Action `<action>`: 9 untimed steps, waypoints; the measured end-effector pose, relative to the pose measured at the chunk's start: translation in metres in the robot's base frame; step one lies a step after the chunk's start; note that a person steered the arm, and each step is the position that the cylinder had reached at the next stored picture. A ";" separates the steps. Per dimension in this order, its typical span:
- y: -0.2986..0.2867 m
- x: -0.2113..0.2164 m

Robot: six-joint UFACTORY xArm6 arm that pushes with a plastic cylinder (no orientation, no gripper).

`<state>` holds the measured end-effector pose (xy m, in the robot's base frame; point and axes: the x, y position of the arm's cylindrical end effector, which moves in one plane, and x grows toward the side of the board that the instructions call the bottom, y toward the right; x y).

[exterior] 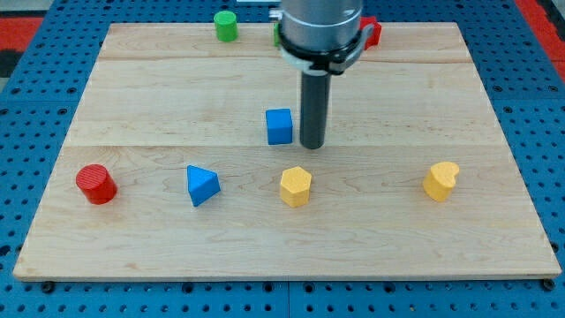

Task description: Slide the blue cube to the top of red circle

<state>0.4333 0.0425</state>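
Note:
The blue cube (279, 126) sits near the middle of the wooden board (159, 106). The red circle, a short red cylinder (95, 184), stands at the view's left, lower than the cube. My tip (312, 145) is down on the board just to the right of the blue cube, very close to its right face; I cannot tell if it touches. The rod rises from the tip to the arm's grey body (320, 26) at the view's top.
A blue triangle (202, 185) and a yellow hexagon (296, 186) lie below the cube. A yellow heart-like block (440, 181) lies at the lower right. A green cylinder (226, 26) and a red block (372, 33), partly hidden by the arm, sit at the top edge.

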 end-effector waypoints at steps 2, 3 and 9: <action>-0.047 -0.019; -0.097 -0.019; -0.276 -0.013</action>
<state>0.4198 -0.2339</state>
